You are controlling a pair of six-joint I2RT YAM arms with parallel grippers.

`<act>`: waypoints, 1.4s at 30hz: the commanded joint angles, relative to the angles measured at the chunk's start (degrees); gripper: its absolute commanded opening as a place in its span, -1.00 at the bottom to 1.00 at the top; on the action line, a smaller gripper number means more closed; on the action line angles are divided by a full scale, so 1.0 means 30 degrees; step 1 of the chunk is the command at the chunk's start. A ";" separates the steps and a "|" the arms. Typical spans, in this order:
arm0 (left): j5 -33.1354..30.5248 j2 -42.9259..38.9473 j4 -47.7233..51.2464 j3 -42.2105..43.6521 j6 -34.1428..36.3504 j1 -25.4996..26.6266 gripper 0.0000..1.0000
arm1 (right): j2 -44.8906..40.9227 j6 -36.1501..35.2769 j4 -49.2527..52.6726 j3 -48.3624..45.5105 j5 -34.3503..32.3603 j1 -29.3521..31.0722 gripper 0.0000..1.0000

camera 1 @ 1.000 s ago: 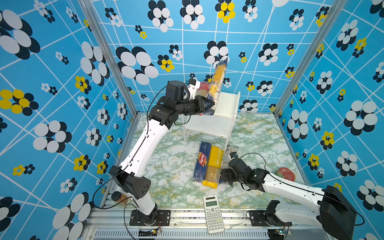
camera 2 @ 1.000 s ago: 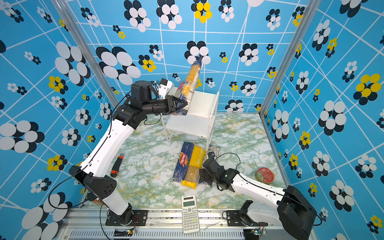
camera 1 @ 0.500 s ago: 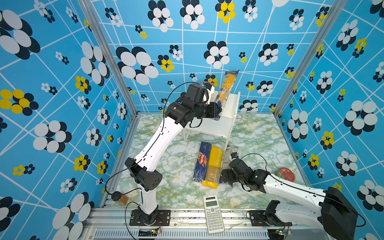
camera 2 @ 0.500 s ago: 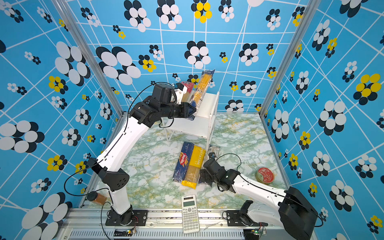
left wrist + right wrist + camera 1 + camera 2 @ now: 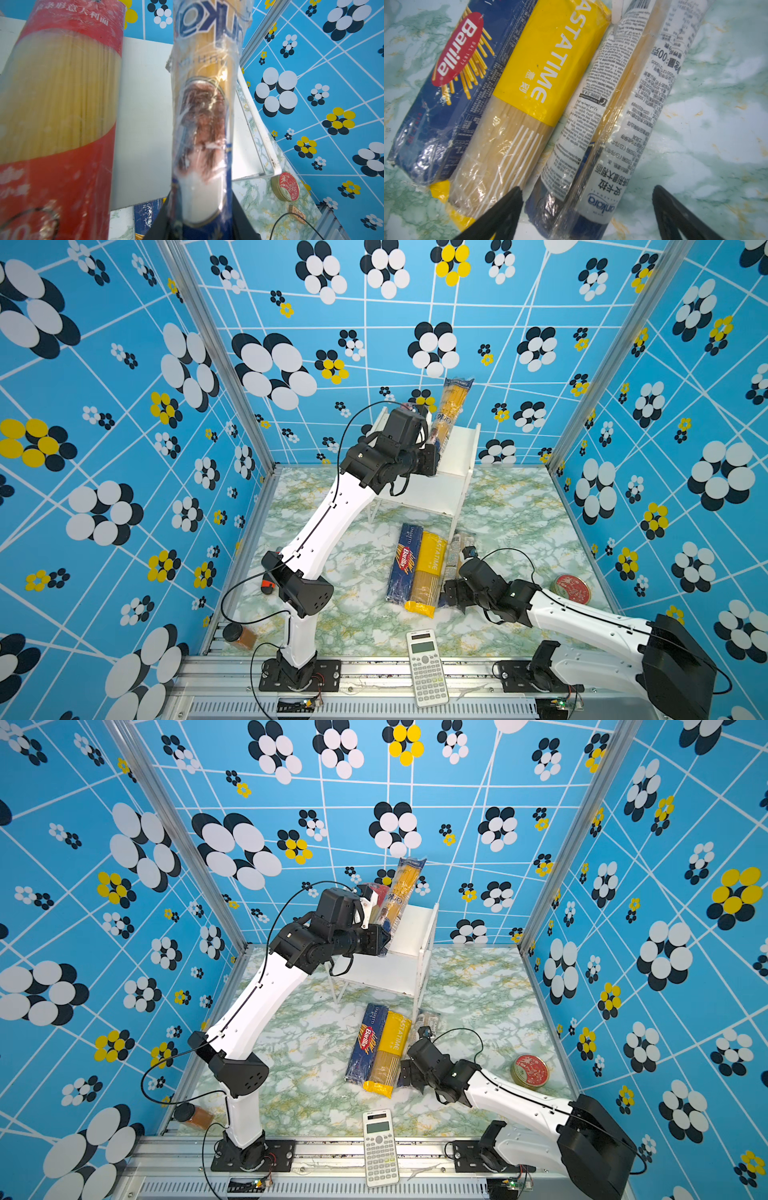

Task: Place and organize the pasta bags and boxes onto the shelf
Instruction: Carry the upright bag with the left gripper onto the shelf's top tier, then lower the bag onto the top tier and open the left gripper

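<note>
Counting five spaghetti packs: two at the white shelf (image 5: 457, 460), upper middle, and three side by side lower down, a blue box (image 5: 403, 562), yellow bag (image 5: 428, 572) and printed bag (image 5: 455, 551). Our left gripper (image 5: 432, 456) clamps a navy-ended bag (image 5: 451, 406) upright beside a red-ended bag (image 5: 58, 104), further right than before. Our right gripper (image 5: 587, 188) is spread around the printed bag.

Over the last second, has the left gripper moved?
Yes. The left gripper, shut on the navy-ended bag, has shifted rightward from the shelf's left edge toward its middle.
</note>
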State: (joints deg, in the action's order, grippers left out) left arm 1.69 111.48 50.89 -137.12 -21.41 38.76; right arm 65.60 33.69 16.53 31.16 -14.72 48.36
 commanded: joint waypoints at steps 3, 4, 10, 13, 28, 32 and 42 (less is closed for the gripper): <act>-0.1551 -0.0285 -0.2478 -0.1291 0.0983 0.0289 -0.71 | -0.0565 0.0284 0.0317 -0.0425 -0.0376 0.0100 0.99; -0.1635 -0.0276 -0.2427 -0.1292 0.1027 0.0319 -0.70 | -0.0617 0.0283 0.0318 -0.0450 -0.0398 0.0104 0.98; -0.1920 -0.0106 -0.2192 -0.1310 0.1162 0.0295 -0.60 | -0.0793 0.0356 0.0316 -0.0542 -0.0404 0.0084 0.98; -0.2073 -0.0029 -0.2113 -0.1298 0.1130 0.0310 -0.55 | -0.0832 0.0393 0.0347 -0.0594 -0.0402 0.0101 0.99; -0.2582 0.0485 -0.2113 -0.1294 0.0838 0.0321 -0.36 | -0.0905 0.0316 0.0366 -0.0659 -0.0470 0.0091 0.99; -0.2674 0.0515 -0.2055 -0.1274 0.0832 0.0321 -0.29 | -0.0923 0.0283 0.0377 -0.0659 -0.0497 0.0090 0.98; -0.2513 0.0660 -0.1936 -0.1178 0.0706 0.0298 -0.23 | -0.0978 0.0166 0.0453 -0.0630 -0.0535 0.0105 0.98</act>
State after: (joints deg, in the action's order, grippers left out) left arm -5.21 113.16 50.15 -137.86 -19.66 39.46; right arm 63.70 33.89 16.56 29.91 -14.83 48.36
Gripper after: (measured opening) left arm 0.384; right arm 0.991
